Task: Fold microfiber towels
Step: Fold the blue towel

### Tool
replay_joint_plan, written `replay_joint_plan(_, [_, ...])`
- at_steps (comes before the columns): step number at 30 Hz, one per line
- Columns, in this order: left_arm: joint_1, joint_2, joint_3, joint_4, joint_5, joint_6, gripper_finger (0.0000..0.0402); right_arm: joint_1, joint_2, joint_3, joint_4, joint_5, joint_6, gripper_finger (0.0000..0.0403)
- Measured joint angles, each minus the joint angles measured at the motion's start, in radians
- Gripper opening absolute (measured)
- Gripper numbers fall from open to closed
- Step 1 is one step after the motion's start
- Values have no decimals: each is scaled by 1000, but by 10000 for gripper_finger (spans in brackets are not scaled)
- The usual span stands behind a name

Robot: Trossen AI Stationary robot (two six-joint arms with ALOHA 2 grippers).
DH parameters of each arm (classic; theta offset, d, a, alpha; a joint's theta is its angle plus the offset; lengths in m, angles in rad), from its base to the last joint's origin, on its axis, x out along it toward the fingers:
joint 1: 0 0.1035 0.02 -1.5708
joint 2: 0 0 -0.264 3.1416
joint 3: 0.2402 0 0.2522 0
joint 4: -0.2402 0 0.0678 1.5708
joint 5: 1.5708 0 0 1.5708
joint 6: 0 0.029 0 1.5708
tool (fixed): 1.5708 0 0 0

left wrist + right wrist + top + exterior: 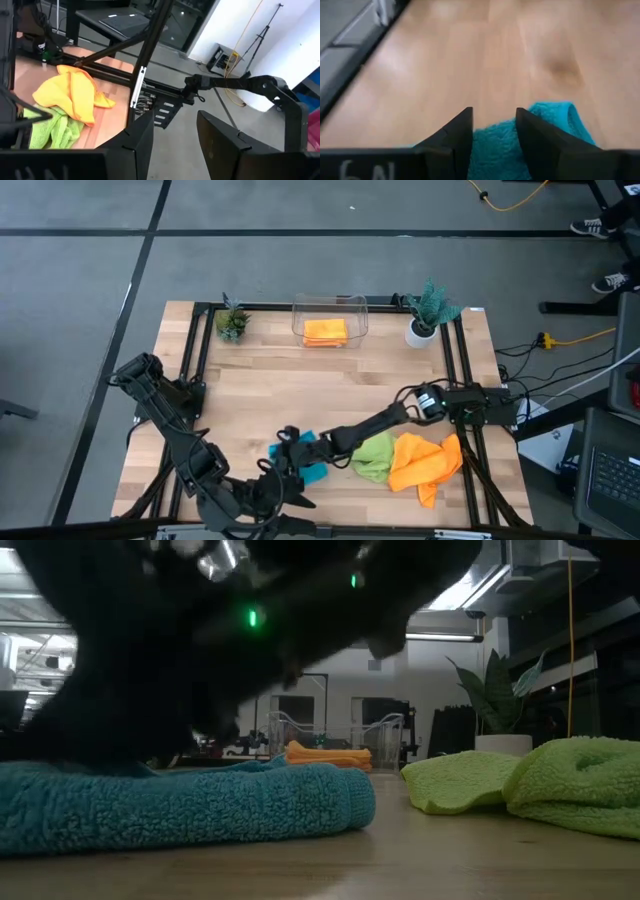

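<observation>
A teal-blue towel (312, 468) lies folded on the table near its front edge; in the low view (190, 805) its rounded fold faces right. My right gripper (494, 135) is open, low over the towel's left part (288, 446), with teal cloth showing between its fingers. My left gripper (175, 145) is open and empty near the table's front edge (298, 498), pointing toward the table's right. A lime green towel (373, 458) and an orange towel (426, 464) lie crumpled to the right, the orange one partly over the green. Another orange towel (325, 331) lies folded in the clear bin. My right gripper comes at the teal towel from above, slanting from the table's right, one finger (455, 137) on either side of a raised part of the cloth (492, 147). Whether the fingers touch it, I cannot tell. The towel lies flat on the table.
A clear plastic bin (356, 317) stands at the far middle, with small potted plants at its left (232, 320) and right (428, 308). Black frame rails (462, 360) run along the table's sides. Bare wood lies between the bin and the towels.
</observation>
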Motion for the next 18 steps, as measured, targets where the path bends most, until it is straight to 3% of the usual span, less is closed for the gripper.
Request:
replay_joint_plan(13, [0, 0, 0, -30, 0, 1, 143, -20, -8, 0, 77, -45, -56, 151])
replay_joint_plan(18, [4, 0, 0, -31, 0, 1, 143, -22, -14, 1, 76, 33, -94, 151])
